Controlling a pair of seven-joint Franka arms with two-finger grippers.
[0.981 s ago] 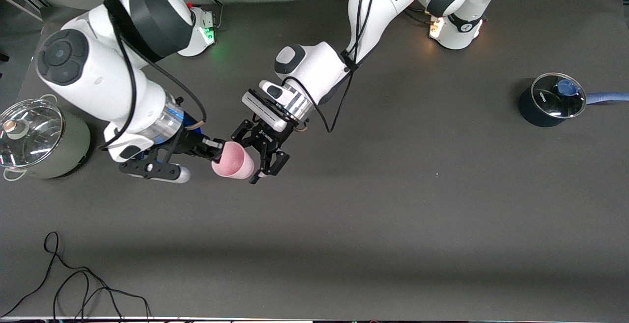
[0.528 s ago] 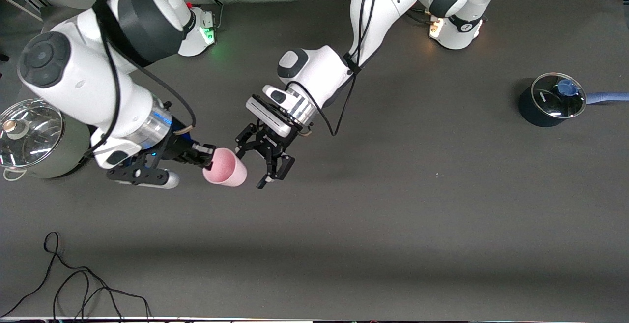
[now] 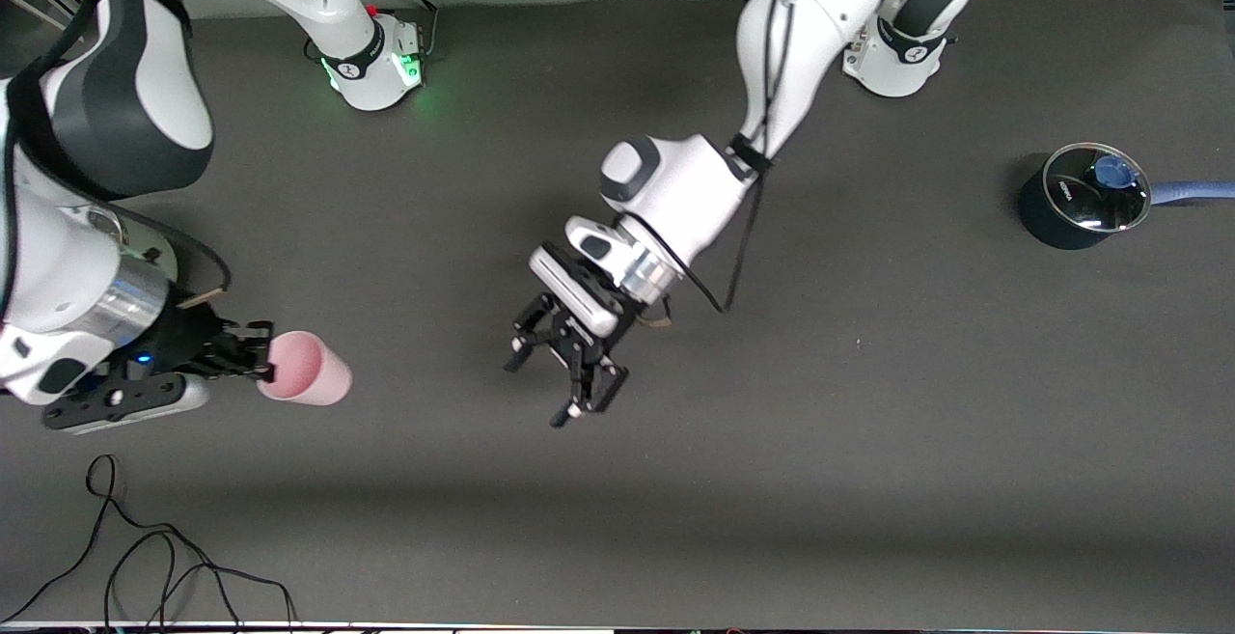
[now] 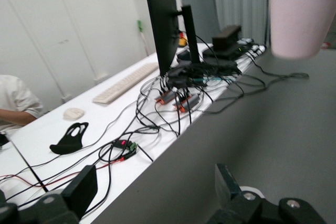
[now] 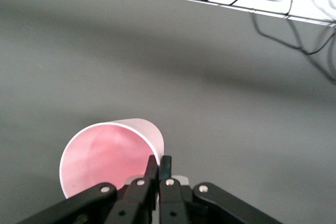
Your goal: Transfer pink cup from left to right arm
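The pink cup point(image 3: 307, 382) is held on its side above the table near the right arm's end, its mouth toward the right gripper point(image 3: 260, 356). That gripper is shut on the cup's rim; in the right wrist view its fingertips point(image 5: 159, 164) pinch the rim of the cup point(image 5: 105, 156). My left gripper point(image 3: 535, 393) is open and empty over the middle of the table, well apart from the cup. In the left wrist view its gripper point(image 4: 155, 187) is wide open on nothing, and the cup point(image 4: 301, 22) shows farther off.
A dark blue saucepan point(image 3: 1071, 200) with a glass lid and a blue handle stands near the left arm's end. A black cable point(image 3: 145, 557) lies near the table's front edge at the right arm's end.
The left gripper has let go of the cup and drawn back toward the table's middle. The right gripper has carried the cup away toward the right arm's end.
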